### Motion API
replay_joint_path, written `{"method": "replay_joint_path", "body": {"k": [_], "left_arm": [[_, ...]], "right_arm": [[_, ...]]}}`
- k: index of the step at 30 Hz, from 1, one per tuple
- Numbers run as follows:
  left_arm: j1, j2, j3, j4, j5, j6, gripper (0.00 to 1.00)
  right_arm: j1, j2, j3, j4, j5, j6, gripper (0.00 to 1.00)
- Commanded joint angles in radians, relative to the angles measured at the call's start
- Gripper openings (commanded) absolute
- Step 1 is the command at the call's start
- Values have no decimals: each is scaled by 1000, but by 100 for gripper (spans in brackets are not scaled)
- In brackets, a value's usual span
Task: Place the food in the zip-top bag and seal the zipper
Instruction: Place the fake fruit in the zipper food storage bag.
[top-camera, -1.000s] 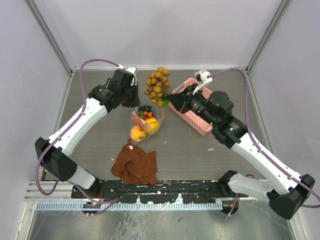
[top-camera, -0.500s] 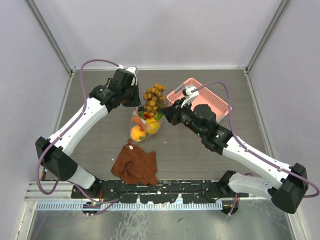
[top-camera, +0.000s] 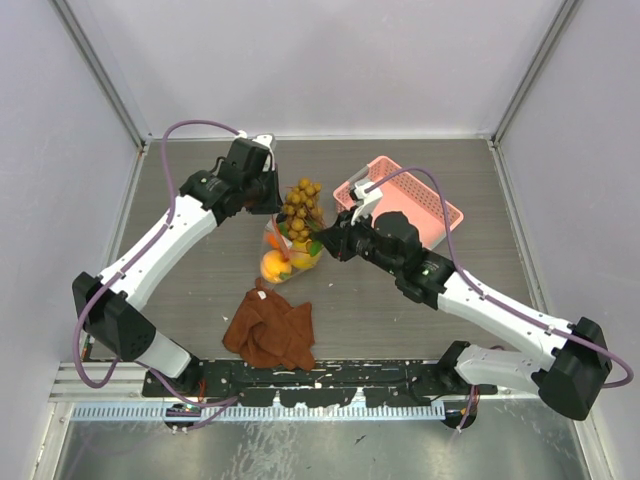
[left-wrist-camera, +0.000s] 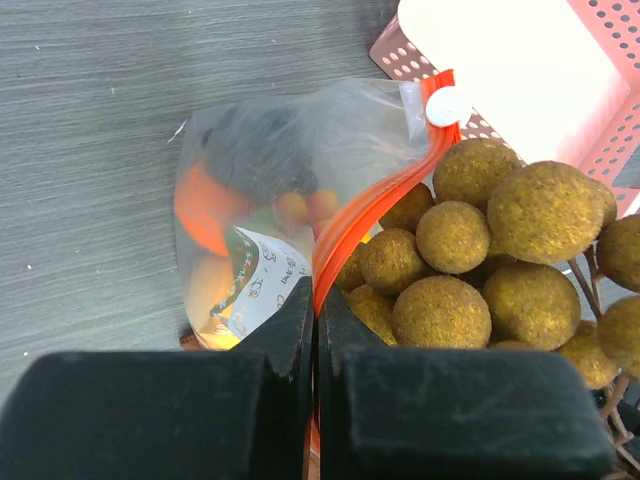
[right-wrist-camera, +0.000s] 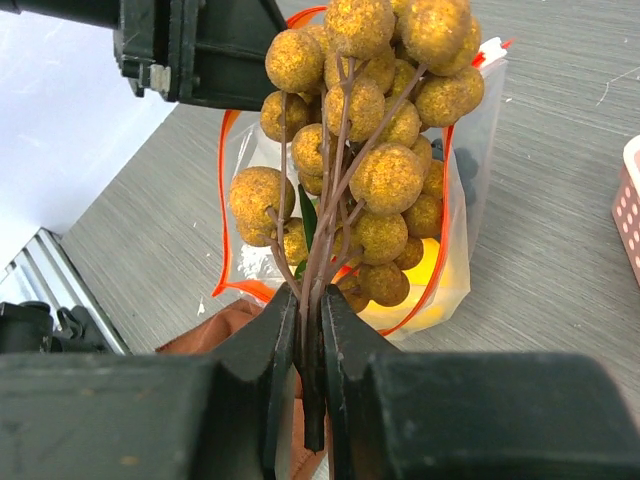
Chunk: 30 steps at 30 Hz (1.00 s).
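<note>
A grey wood-grain tabletop (top-camera: 360, 310) carries three things. A clear thin plastic zip-top bag (top-camera: 270, 238) holding orange toy fruit (top-camera: 275, 266) rests near the middle. A crumpled rust-brown cloth (top-camera: 270, 330) lies nearer the front edge, and a pink plastic lattice basket (top-camera: 420, 205) sits at back right.

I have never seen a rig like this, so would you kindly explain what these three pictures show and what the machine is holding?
These are two robot arms bolted to a table, each ending in a two-finger gripper. The wide picture looks down from above. The other two come from a small camera on each wrist, so that arm's own black fingers fill the bottom edge. On the table lie a rust-brown cloth, a pink basket and a clear zip-top bag with orange and yellow toy fruits inside. The left gripper pinches the bag's orange-red zipper strip. The right gripper grips a bunch of golden-brown longans by its stem, at the bag's mouth.
</note>
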Motion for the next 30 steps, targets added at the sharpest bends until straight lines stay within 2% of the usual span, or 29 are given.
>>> {"method": "replay_joint_path", "body": {"k": [1, 9, 19, 30], "left_arm": [[5, 6, 9, 48, 14, -1, 0], [7, 14, 13, 37, 1, 4, 0], [6, 4, 11, 33, 1, 4, 0], [7, -39, -23, 40, 8, 28, 1]], "right_arm": [[11, -30, 35, 26, -53, -41, 1], [12, -34, 72, -54, -123, -100, 1], [12, -54, 50, -72, -99, -81, 1], [11, 38, 152, -195, 58, -65, 1]]}}
